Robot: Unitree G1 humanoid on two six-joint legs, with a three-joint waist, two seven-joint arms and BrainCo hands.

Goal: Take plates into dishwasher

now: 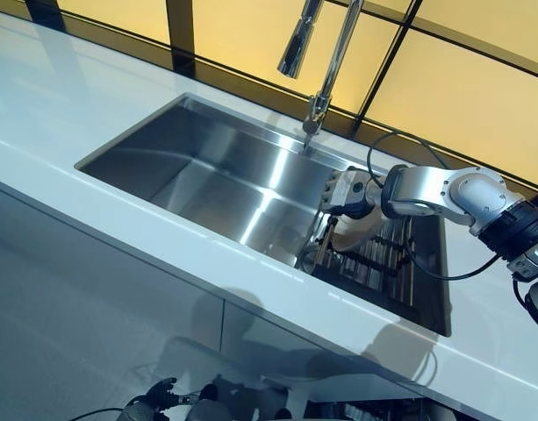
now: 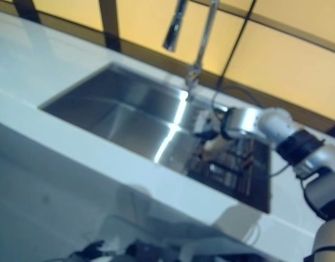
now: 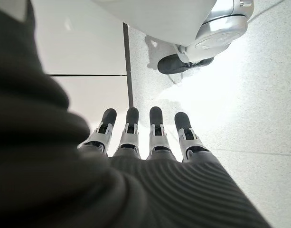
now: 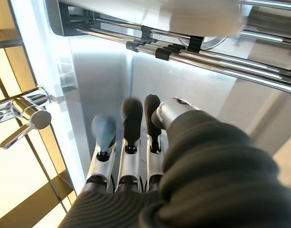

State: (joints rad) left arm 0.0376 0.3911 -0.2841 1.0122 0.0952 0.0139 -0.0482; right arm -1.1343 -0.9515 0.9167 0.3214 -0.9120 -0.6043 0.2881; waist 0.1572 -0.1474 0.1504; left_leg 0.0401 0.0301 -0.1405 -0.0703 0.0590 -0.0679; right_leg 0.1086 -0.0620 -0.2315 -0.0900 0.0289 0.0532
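Observation:
A cream plate [image 1: 363, 230] stands in the chrome dish rack [image 1: 387, 259] at the right end of the sink [image 1: 207, 167]. My right hand [image 1: 346, 194] reaches over the rack's left edge, just above the plate. In the right wrist view its fingers [image 4: 132, 124] are straight and hold nothing, with the rack bars [image 4: 216, 59] and the white plate [image 4: 197, 16] just past them. My left hand [image 1: 157, 394] hangs low in front of the cabinets, and its fingers [image 3: 155, 128] are straight over the floor. No dishwasher shows clearly.
A tall chrome faucet [image 1: 326, 79] rises behind the sink, close to my right arm. The white countertop [image 1: 93, 175] runs along the sink's front and left. Below it are pale cabinet fronts [image 1: 102, 298]. Yellow window panes stand behind.

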